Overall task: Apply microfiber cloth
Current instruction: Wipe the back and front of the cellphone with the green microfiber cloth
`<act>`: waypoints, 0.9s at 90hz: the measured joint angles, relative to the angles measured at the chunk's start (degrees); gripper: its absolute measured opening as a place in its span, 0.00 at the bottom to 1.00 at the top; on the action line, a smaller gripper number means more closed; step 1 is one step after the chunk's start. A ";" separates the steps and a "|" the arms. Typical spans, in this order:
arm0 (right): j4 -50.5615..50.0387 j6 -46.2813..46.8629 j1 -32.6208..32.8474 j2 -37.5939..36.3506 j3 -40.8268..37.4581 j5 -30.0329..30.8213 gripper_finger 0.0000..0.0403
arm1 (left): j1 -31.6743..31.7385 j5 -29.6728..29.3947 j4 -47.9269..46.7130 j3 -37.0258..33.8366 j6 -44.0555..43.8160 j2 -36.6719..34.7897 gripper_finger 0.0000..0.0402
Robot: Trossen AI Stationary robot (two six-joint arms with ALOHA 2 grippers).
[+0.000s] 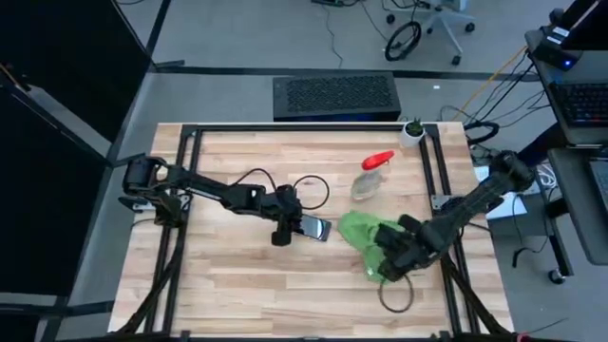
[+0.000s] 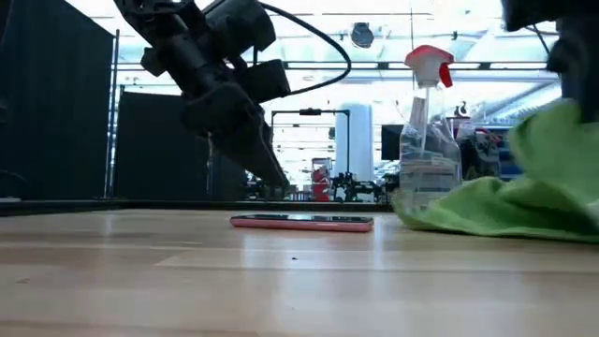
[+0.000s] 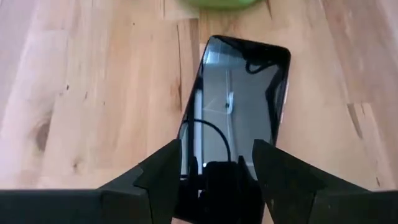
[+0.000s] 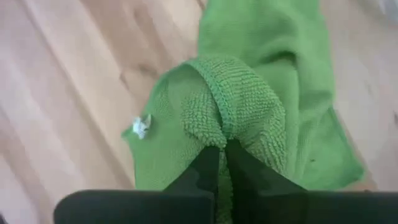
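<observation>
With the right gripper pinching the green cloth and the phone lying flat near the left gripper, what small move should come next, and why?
Probably the right gripper, shut on a fold of the microfiber cloth, should carry it the short way across to the phone. The cloth lies bunched beside the spray bottle, not on the phone, whose screen is bare. The left gripper is open over the phone's near end.

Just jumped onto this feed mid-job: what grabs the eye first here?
The bright green cloth stands out, bunched right of the table's centre, with the right hand shut on a pinched fold of it. Next to it, the black phone lies flat on the wood, the left hand open at its near end. A clear spray bottle stands behind the cloth.
</observation>
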 joint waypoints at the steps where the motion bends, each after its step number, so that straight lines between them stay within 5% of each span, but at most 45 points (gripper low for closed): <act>1: -0.04 0.23 0.30 0.09 -0.02 0.03 0.00 | 0.00 0.00 0.00 0.00 0.01 0.00 0.46; 21: 5.57 2.23 3.76 2.87 -5.66 -0.39 0.03 | -0.04 0.02 -0.05 0.00 0.52 0.00 0.46; 39: 10.69 3.68 3.81 3.29 -9.10 -0.79 0.21 | -0.02 0.02 -0.43 0.00 0.50 0.02 0.46; 62: 7.41 0.04 3.52 3.24 -2.66 -1.71 0.49 | -0.02 0.04 -1.36 0.00 0.35 -0.09 0.46; 81: 2.25 -1.83 3.52 3.24 1.87 -0.40 0.60 | 0.42 0.04 -2.45 0.01 1.55 -2.63 0.46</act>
